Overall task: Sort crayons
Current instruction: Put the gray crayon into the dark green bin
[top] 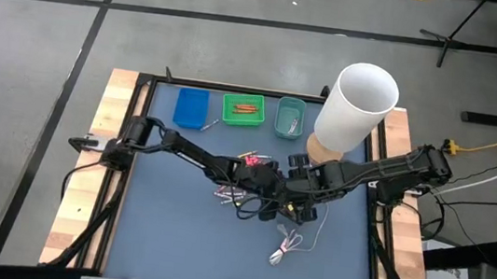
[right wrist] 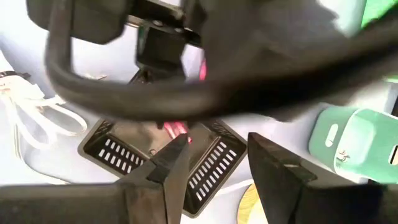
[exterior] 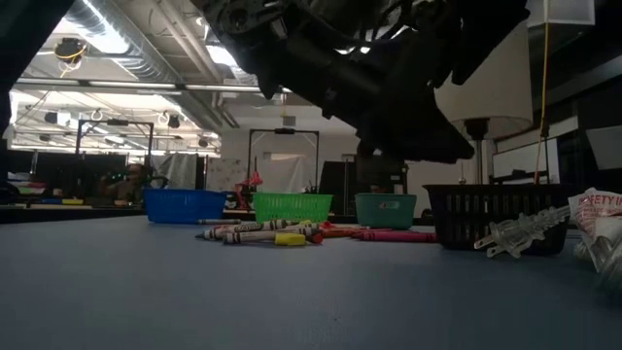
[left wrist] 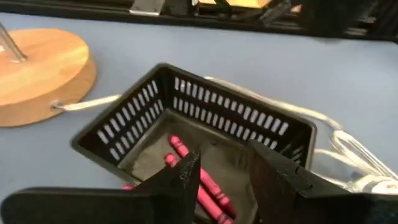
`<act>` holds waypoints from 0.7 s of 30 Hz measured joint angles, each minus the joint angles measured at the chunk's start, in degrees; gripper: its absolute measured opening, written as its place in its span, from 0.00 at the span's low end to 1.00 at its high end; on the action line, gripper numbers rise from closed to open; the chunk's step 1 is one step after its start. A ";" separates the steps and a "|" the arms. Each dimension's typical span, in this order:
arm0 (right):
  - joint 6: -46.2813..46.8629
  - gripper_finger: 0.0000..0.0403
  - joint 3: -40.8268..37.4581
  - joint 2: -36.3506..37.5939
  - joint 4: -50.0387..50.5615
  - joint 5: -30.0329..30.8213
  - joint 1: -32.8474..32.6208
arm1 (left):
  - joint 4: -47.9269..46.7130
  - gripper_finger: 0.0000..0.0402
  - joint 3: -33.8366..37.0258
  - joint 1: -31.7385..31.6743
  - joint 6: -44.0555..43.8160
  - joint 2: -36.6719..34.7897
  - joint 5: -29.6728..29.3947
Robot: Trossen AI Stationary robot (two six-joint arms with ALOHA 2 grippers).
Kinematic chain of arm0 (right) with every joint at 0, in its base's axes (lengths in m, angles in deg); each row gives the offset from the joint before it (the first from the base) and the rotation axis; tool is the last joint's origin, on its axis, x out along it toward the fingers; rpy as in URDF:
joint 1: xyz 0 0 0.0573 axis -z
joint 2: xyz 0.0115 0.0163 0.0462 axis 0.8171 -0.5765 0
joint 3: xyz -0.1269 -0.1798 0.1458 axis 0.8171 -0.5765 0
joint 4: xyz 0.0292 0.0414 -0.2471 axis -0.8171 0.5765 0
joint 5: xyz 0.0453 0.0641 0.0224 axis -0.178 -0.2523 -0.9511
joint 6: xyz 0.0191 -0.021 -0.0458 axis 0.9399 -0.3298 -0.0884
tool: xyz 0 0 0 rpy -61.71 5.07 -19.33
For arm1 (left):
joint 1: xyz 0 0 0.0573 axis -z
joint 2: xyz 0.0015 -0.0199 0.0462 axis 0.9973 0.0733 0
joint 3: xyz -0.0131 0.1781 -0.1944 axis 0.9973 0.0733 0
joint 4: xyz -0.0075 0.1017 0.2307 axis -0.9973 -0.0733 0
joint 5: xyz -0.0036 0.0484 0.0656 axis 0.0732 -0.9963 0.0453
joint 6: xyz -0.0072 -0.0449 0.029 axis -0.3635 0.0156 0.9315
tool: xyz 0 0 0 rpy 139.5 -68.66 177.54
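Left arm: reaches from the left edge of the surface (top: 172, 234) diagonally toward the centre, forearm low, wrist tipped down.
Left claw (left wrist: 225, 186): hangs over the black basket (left wrist: 205, 118); fingers parted, nothing between them.
Right arm: stretches in from the right edge, meeting the left arm at mid-surface, its wrist above the same basket.
Right claw (right wrist: 214, 165): fingers apart, empty, pointing down at the basket, with the left arm crossing in front of it.
Pink crayons (left wrist: 199, 177): several lie on the basket floor, just under the left claw.
Loose crayons (exterior: 277, 232): a small scatter on the blue surface left of centre, pink, yellow and other colours, lying flat.
Far trays: blue tray (top: 191, 108), green tray (top: 243, 110) holding orange-red sticks, teal tray (top: 290, 116), in a row along the far edge.
Lamp (top: 353, 109): white shade on a round wooden base, far right, beside the basket.
White cable (top: 288, 247): coiled near the front, right of centre.
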 joint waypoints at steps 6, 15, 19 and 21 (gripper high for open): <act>0.00 0.41 0.00 0.00 0.00 -0.01 0.00 | -6.50 0.29 0.02 -1.28 -0.01 -2.22 0.43; 0.07 0.41 0.00 -0.02 0.00 -0.03 0.00 | -29.15 0.29 0.02 -4.00 4.65 -11.89 0.05; 0.07 0.41 0.00 -0.02 -0.08 -0.03 0.00 | -42.11 0.29 -0.01 -5.64 7.53 -16.30 -1.64; 0.23 0.41 0.00 -0.02 -0.07 -0.03 0.00 | -48.62 0.29 0.02 -6.84 8.95 -18.18 -4.06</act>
